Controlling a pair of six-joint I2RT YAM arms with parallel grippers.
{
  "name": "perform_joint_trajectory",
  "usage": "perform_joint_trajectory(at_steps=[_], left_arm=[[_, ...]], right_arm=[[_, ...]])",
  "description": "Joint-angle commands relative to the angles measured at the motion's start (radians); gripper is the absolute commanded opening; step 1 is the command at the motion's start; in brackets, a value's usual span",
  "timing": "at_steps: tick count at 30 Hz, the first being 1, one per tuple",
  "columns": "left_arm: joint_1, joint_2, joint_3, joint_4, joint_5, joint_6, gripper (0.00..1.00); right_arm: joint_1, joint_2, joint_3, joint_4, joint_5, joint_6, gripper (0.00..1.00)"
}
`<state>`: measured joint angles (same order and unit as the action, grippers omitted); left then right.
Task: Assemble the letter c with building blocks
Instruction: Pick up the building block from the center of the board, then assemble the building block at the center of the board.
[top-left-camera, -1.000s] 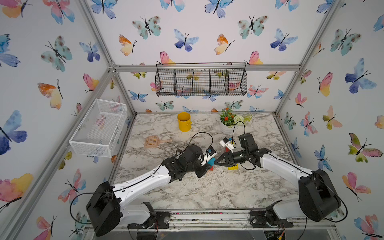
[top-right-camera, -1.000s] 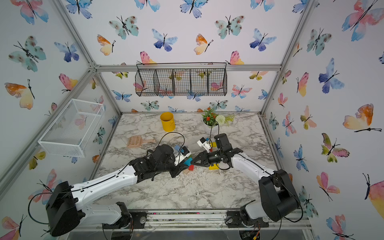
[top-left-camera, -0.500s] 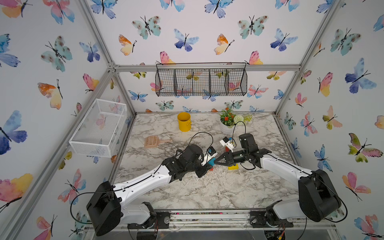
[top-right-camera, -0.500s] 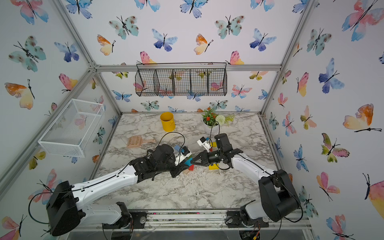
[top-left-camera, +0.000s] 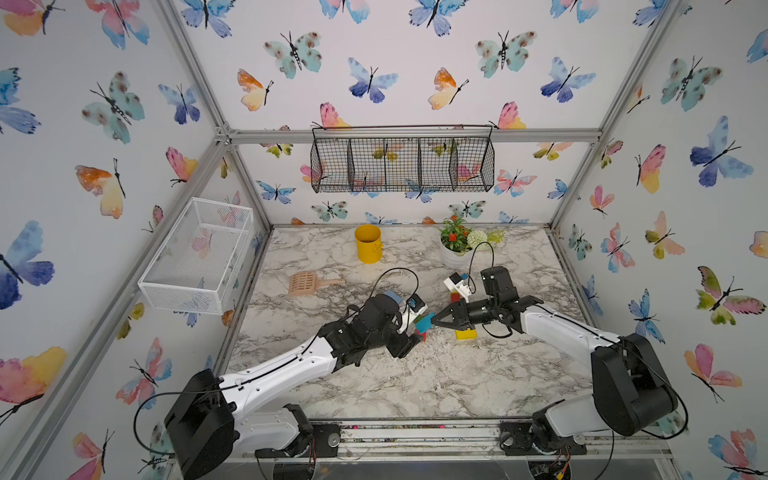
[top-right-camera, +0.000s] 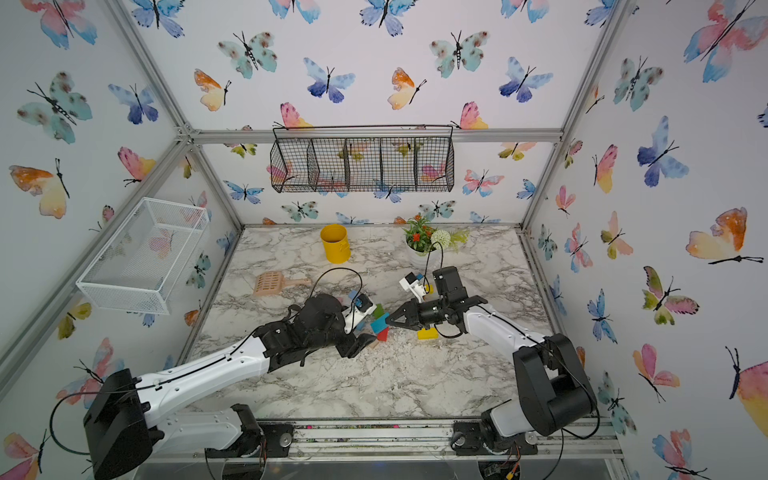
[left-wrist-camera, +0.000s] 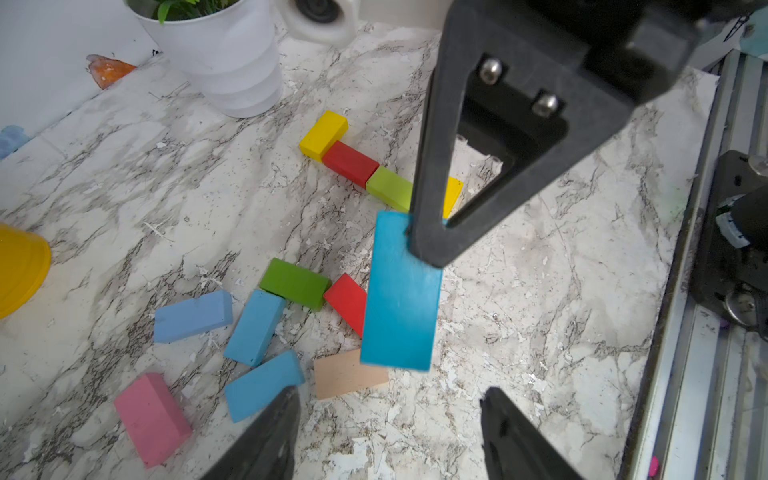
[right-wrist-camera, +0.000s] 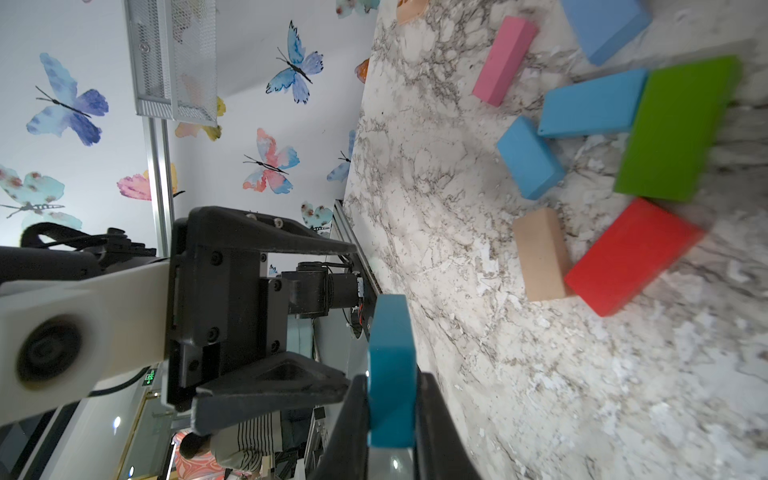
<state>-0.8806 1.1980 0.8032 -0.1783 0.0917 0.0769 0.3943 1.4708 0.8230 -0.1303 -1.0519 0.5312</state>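
Note:
A teal block (left-wrist-camera: 401, 291) hangs above the marble table (top-left-camera: 415, 382), and my right gripper (right-wrist-camera: 390, 415) is shut on its far end; both top views show it (top-left-camera: 424, 322) (top-right-camera: 379, 324) between the two arms. My left gripper (left-wrist-camera: 390, 424) stands open just short of the block's near end, touching nothing. On the table beyond, a row runs yellow (left-wrist-camera: 324, 135), red (left-wrist-camera: 349, 164), green (left-wrist-camera: 388, 189), yellow (left-wrist-camera: 453, 195). Loose blocks lie under the teal one: green (left-wrist-camera: 295, 282), red (left-wrist-camera: 347, 303), tan (left-wrist-camera: 345, 376), pink (left-wrist-camera: 151, 417) and three blue ones (left-wrist-camera: 254, 326).
A yellow cup (top-left-camera: 368, 244) and a white flower pot (top-left-camera: 455, 249) stand at the back of the table. A tan slotted scoop (top-left-camera: 305, 284) lies at the left. A white wire basket (top-left-camera: 199, 253) hangs on the left wall, a black one (top-left-camera: 401, 164) on the back wall.
My left gripper has opened and let go of the teal block, which now hangs from the right gripper alone. Both arms have shifted slightly, the left one back to the left.

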Motion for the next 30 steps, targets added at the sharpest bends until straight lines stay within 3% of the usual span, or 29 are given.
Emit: perform_joint_trajectory(at_steps=[1,7,16,30], left_arm=[[0.06,-0.06,-0.021,0.05,0.064,-0.07,0.71],[0.136,-0.107,-0.074,0.106,0.185,-0.134,0.72],[0.15,-0.066,-0.072,0.117,0.232,-0.131,0.68],[0.15,-0.045,-0.071,0.123,0.191,-0.151,0.67]], right_arm=[[-0.089,0.01,0.005,-0.045,0.0,-0.057,0.09],[-0.258,0.039,0.031,-0.134,0.034,-0.149,0.1],[-0.424,0.122,0.065,-0.134,0.081,-0.206,0.1],[-0.497,0.283,0.235,-0.163,0.232,-0.279,0.1]])
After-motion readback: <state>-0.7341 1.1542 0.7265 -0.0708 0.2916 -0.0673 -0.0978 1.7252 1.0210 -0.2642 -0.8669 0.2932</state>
